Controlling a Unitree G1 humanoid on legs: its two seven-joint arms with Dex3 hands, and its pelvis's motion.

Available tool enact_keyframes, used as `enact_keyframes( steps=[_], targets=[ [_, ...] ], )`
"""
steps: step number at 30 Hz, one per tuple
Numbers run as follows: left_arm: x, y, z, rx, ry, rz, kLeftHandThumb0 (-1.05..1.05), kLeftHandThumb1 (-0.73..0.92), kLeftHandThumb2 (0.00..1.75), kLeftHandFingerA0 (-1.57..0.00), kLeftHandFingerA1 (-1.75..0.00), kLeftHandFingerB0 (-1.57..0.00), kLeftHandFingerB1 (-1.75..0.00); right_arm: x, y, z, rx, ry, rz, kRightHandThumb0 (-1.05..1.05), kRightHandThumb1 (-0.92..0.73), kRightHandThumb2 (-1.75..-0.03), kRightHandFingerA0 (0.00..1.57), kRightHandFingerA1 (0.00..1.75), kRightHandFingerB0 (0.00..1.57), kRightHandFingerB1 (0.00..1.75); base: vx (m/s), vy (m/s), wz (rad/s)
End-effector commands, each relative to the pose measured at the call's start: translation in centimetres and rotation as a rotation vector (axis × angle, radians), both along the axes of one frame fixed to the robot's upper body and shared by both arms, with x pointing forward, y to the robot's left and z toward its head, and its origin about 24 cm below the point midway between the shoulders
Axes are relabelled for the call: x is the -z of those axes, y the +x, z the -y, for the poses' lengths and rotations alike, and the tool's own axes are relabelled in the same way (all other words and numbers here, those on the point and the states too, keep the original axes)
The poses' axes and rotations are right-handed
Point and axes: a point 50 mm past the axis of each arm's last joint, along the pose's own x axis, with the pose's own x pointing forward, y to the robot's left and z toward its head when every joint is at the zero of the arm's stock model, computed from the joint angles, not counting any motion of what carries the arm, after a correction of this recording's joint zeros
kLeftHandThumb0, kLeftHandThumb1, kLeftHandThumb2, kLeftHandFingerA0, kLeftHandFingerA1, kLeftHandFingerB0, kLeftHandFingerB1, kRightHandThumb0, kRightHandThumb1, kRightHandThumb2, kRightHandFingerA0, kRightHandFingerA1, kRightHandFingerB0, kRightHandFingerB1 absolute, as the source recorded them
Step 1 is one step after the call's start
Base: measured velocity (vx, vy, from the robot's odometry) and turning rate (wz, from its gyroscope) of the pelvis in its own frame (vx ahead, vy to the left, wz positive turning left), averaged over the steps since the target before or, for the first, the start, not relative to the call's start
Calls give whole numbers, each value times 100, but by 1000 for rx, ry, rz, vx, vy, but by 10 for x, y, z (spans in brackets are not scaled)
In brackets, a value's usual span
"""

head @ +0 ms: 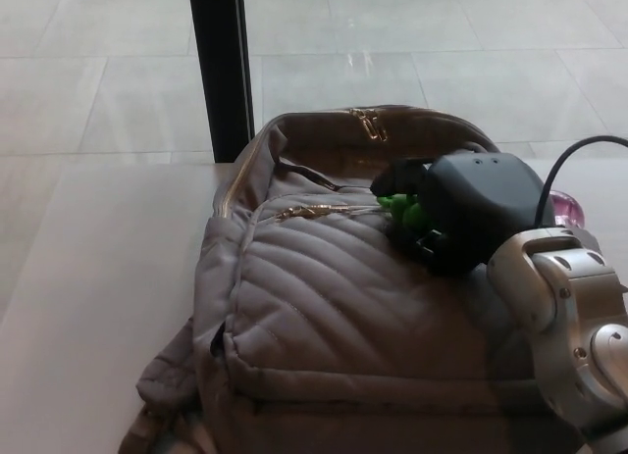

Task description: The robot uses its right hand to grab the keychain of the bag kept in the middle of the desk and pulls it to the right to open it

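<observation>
**Right hand closed on bag's green keychain**

Pale floor tiles and a black post [218, 67] backed your desk [88, 277], where the grey quilted backpack [334, 307] lay in the middle. You saw the right hand [456, 214] resting on its upper right, fingers clenched around the green keychain [400, 209], just right of the gold zipper [309, 212]. Your left hand stayed out of frame.

Office-like lobby, tiled floor [442, 62], desk [88, 277]
</observation>
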Motion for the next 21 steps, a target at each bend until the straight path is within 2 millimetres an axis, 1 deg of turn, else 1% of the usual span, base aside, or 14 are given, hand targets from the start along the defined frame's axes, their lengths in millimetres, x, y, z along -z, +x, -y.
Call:
enact_keyframes(
  steps=[1,2,3,4,11,12,13,14,15,16,18,19,20,21],
  targets=[
    [-1,-3,-3,5,-11,1,-93,84,96,-70,-72,-65,-58,12,4,12,75,-121,-233,-74,-60,-94,90,103,7,43,0,0,0],
    [-1,-3,-3,10,-12,4,-88,92,82,-70,-73,-67,-58,13,4,13,83,-125,-245,-72,-57,-95,93,95,3,34,0,0,0],
    [-1,-4,-3,4,-23,5,-97,84,96,-70,-74,-66,-60,14,4,15,90,-119,-247,-74,-56,-92,100,96,3,32,0,0,0],
    [0,-4,-2,-8,-29,7,-89,92,81,-71,-72,-71,-58,15,3,16,92,-123,-241,-76,-58,-92,99,101,7,34,0,0,0],
    [-1,-3,-3,8,-13,-3,-90,92,79,-74,-79,-72,-59,16,9,23,143,-85,-268,-68,-59,-95,103,99,6,43,0,0,0],
    [0,-4,-1,-6,-26,3,-80,82,129,-75,-84,-66,-67,16,11,26,161,-84,-277,-75,-63,-93,105,97,3,41,0,0,0],
    [0,-3,-1,9,-2,-6,-81,83,130,-77,-86,-70,-69,18,12,28,179,-64,-286,-64,-73,-63,111,90,10,33,0,0,0],
    [0,-3,-1,9,-2,-6,-81,83,130,-77,-86,-70,-69,18,12,28,180,-64,-287,-64,-73,-63,111,90,10,33,0,0,0],
    [1,-3,0,9,-1,-6,-81,83,130,-75,-87,-71,-69,20,13,30,195,-62,-295,-67,-57,-92,105,96,5,43,0,0,0],
    [1,-3,0,7,-3,-6,-86,83,130,-80,-92,-73,-69,24,14,34,215,-85,-303,-70,-58,-93,103,98,6,42,0,0,0],
    [1,-3,0,4,-9,-1,-95,77,103,-82,-93,-78,-68,27,15,38,243,-114,-318,-69,-57,-94,103,109,5,45,0,0,0],
    [1,-3,0,4,-7,-3,-96,79,105,-81,-94,-80,-69,28,15,39,248,-116,-322,-70,-57,-93,103,112,6,48,0,0,0],
    [1,-4,0,-1,-5,-8,-83,83,130,-76,-84,-72,-70,29,16,40,262,-123,-332,-69,-73,-62,101,121,12,40,0,0,0],
    [2,-5,0,-4,-7,-11,-84,82,131,-73,-84,-72,-69,29,16,41,271,-127,-342,-68,-73,-62,102,124,13,40,0,0,0]
  ],
)
